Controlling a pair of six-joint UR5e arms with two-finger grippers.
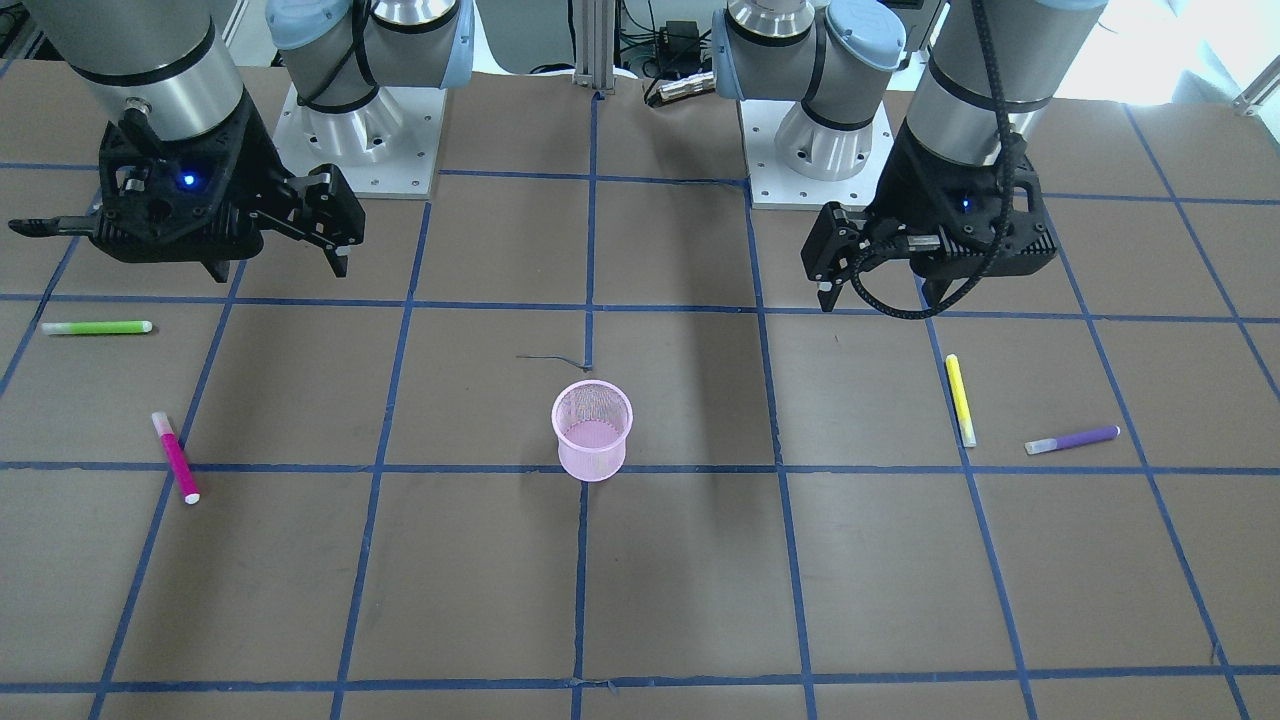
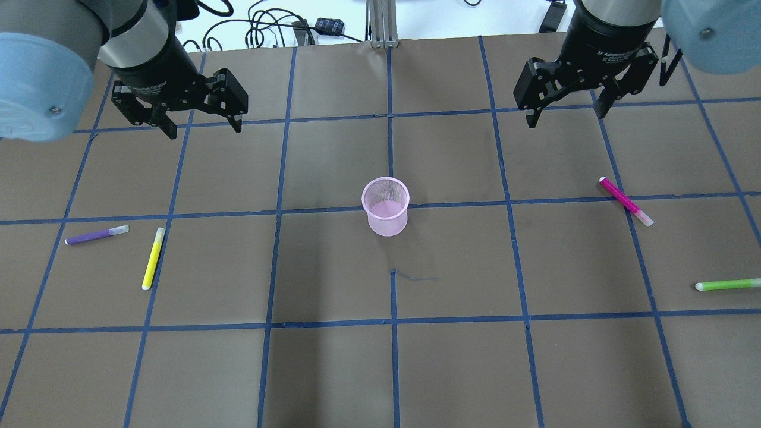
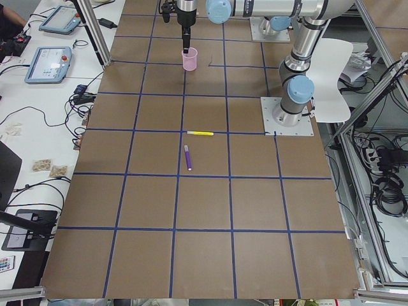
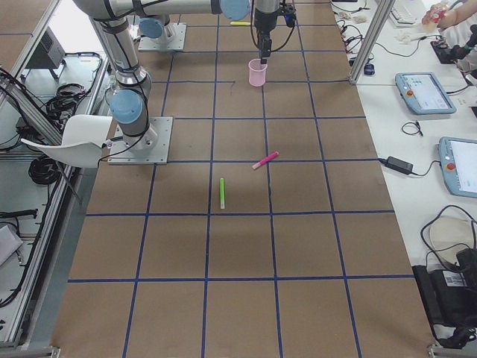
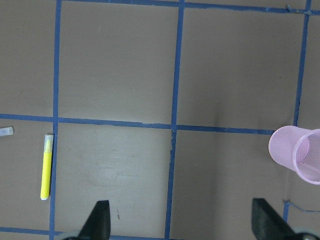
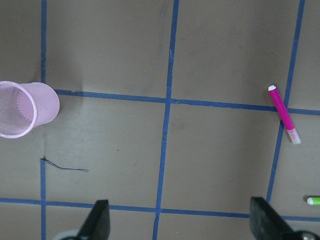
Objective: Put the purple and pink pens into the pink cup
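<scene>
The pink mesh cup stands upright and empty at the table's middle. The purple pen lies on the robot's left side; only its pale cap shows at the left wrist view's edge. The pink pen lies on the robot's right side and shows in the right wrist view. My left gripper is open and empty, above the table behind the purple pen. My right gripper is open and empty, above the table behind the pink pen.
A yellow pen lies next to the purple pen, apart from it. A green pen lies near the table's right edge, in front of the pink pen. The brown table has a blue tape grid.
</scene>
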